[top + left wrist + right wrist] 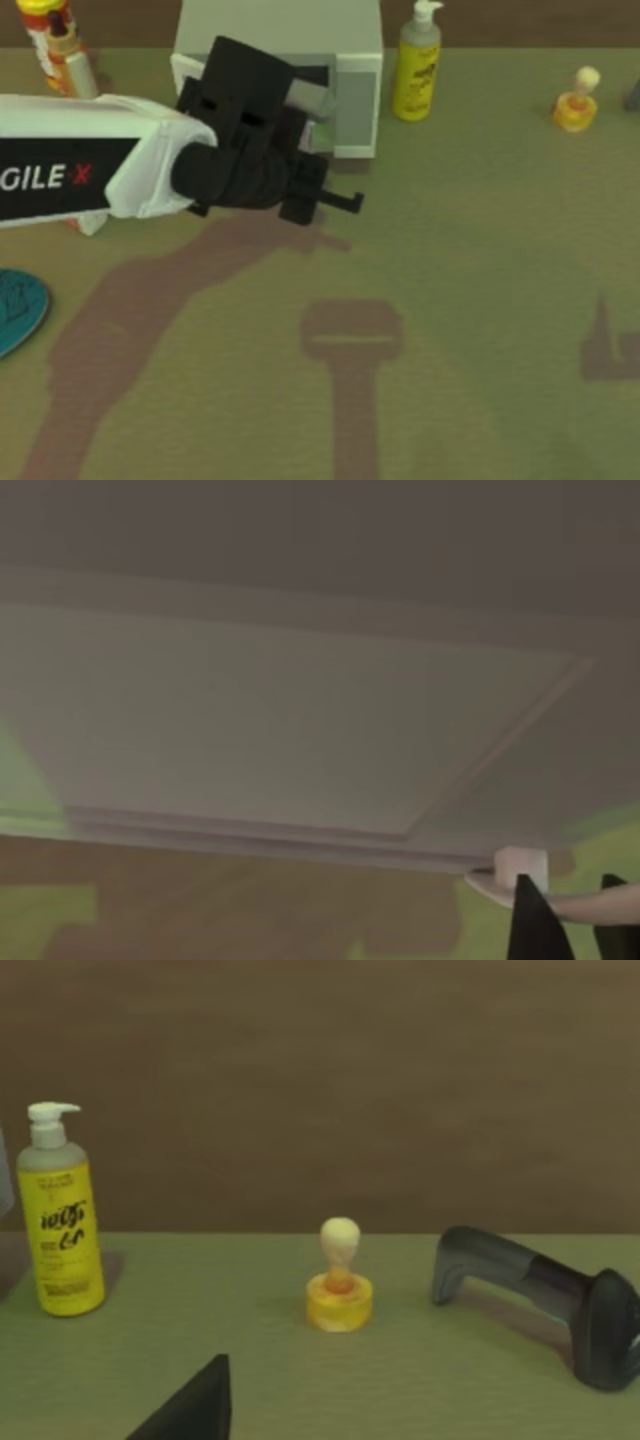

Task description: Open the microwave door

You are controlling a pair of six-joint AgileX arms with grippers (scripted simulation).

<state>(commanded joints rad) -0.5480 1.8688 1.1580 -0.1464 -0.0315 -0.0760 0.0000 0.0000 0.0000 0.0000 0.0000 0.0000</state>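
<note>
White-grey microwave [345,75] sits at the worktop's [480,300] far edge, left of centre, beside a yellow pump bottle [417,65]. Microwave door [310,100] looks partly swung out; the left arm hides most of it from above. Left tool [570,920] is directly in front of the oven, at the door's handle side; its fingertips flank a pale tab under the door edge, so it reads as clamped on the door. Only the left wrist view shows that contact. Right tool is out of the top view; cannot tell its state. Left arm is clearly nearer.
</note>
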